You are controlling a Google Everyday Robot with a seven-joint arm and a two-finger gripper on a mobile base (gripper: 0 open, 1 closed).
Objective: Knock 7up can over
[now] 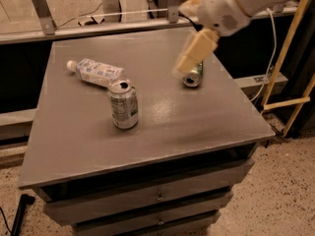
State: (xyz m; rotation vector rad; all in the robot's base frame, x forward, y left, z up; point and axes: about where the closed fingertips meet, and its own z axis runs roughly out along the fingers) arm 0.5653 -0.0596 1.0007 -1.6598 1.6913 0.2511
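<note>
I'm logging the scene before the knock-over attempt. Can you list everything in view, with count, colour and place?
7up can: one, silver-grey with green patches, upright, left of the table's middle.
bottle: one, clear plastic with a blue-white label, lying on its side just behind the 7up can, cap pointing left.
green can: one, dark green, lying on its side on the table's right part, partly hidden by the pincer.
table: one, grey, filling the middle of the view.
arm: one, white, at the upper right.
pincer: one, cream, in the air over the green can, right of the 7up can and apart from it.
</note>
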